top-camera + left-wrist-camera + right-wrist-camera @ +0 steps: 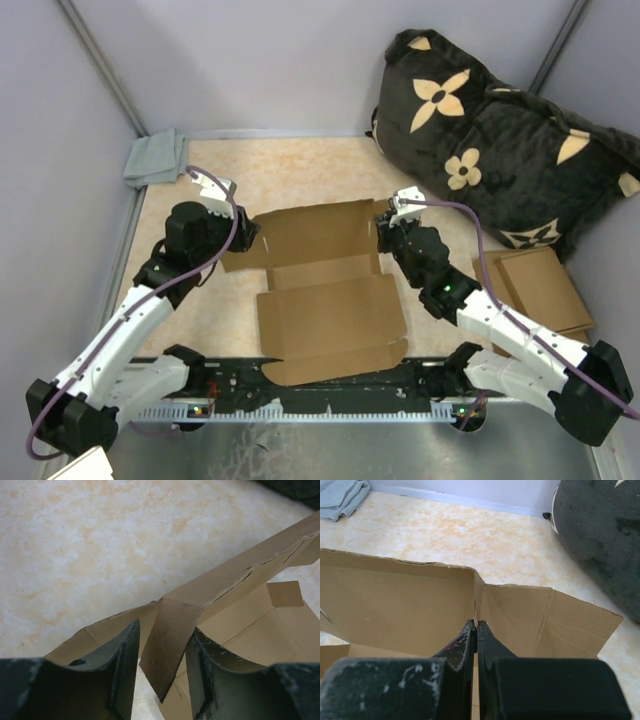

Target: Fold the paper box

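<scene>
The paper box (330, 300) is a brown cardboard sheet lying partly folded in the middle of the table, its far wall raised. My left gripper (246, 236) is at the box's far left corner. In the left wrist view the left gripper (164, 632) stands open around a hanging corner flap (167, 645). The right finger (205, 675) is against the flap, and a gap remains on the left side. My right gripper (385, 230) is at the far right corner. In the right wrist view the right gripper (476, 626) is pinched shut on the thin edge of the upright wall of the paper box (395, 605).
A stack of flat cardboard pieces (540, 290) lies on the right, beside the right arm. A large black flowered cushion (500, 140) fills the far right corner. A grey cloth (155, 158) lies folded in the far left corner. Grey walls close the table in.
</scene>
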